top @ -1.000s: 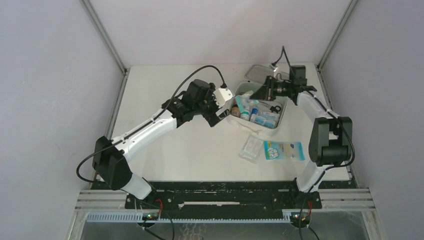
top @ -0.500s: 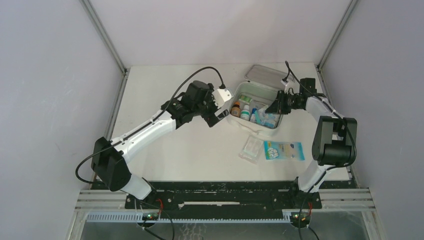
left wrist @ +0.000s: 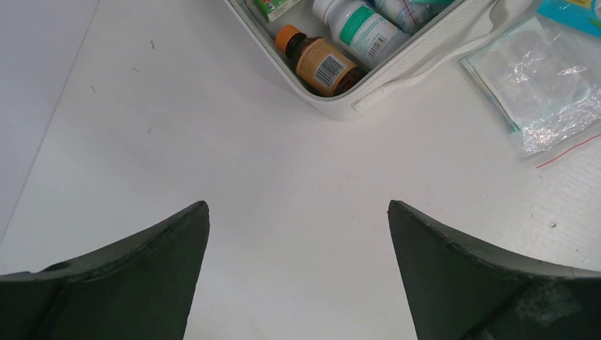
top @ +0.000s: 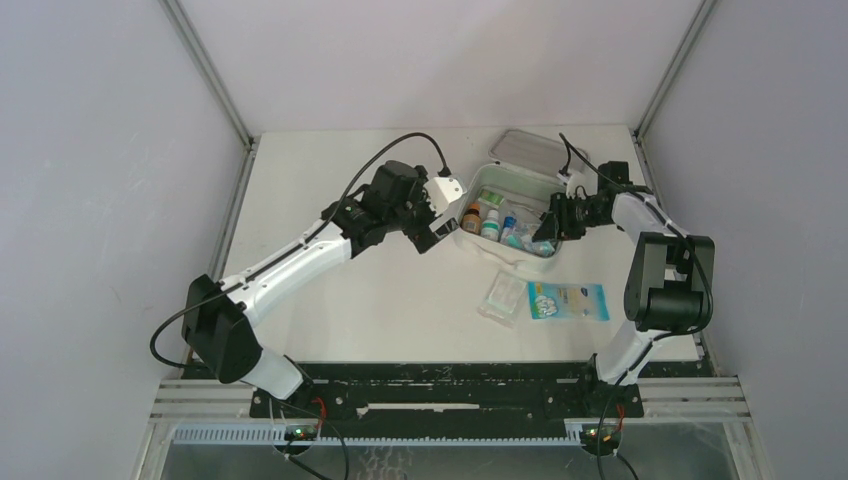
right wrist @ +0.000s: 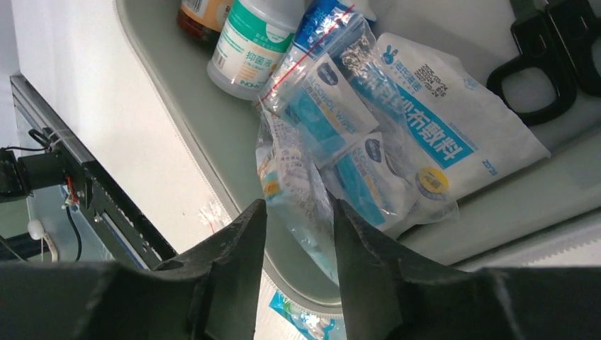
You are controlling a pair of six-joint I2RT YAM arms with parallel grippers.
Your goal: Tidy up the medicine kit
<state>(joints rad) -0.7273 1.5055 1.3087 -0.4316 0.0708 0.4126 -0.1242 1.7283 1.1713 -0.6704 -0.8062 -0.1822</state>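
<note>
The kit [left wrist: 414, 67] sits open on the far right part of the tabletop [top: 350, 300], its lid [top: 530, 148] folded back flat toward the far edge. Inside, along the left end, I can see 2 bottles standing side by side: a brown bottle [left wrist: 319, 62] with an orange cap and a white bottle [left wrist: 361, 28] with a green label. Black scissors [right wrist: 546, 49] lie toward the far side, and a white pouch [right wrist: 453, 120] with blue print lies flat on the pale grey floor. A clear bag [right wrist: 319, 142] of small blue sachets rests partly on that pouch, with its near end rising just inside the kit's near wall. The right end effector [right wrist: 298, 205] is at that wall with its jaws a little apart and the bag's end between them; I cannot tell whether they pinch it or only flank it. The left end effector [left wrist: 298, 205] hangs over bare tabletop just beside the kit's near left corner, jaws spread wide with nothing between them. On the tabletop near the kit's front lie 2 packets side by side, a clear packet [top: 503, 297] and a blue packet [top: 570, 301].
</note>
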